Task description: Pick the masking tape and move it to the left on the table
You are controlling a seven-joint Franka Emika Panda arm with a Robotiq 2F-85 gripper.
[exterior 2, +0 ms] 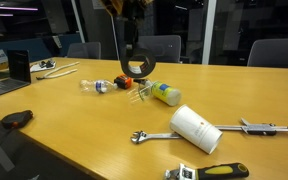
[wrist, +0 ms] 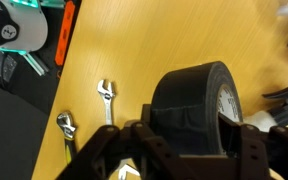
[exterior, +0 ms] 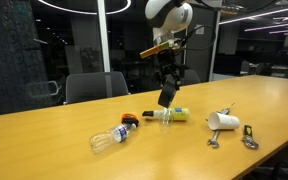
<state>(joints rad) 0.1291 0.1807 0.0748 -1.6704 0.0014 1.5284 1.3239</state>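
Black masking tape, upright on edge, just above tan table.

Both exterior views look low across the table toward its middle (shared); wrist view, close, downward.

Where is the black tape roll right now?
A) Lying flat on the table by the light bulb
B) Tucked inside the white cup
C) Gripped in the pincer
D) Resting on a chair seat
C: the wrist view shows the tape roll clamped in the pincer, and in both exterior views it hangs from the arm.
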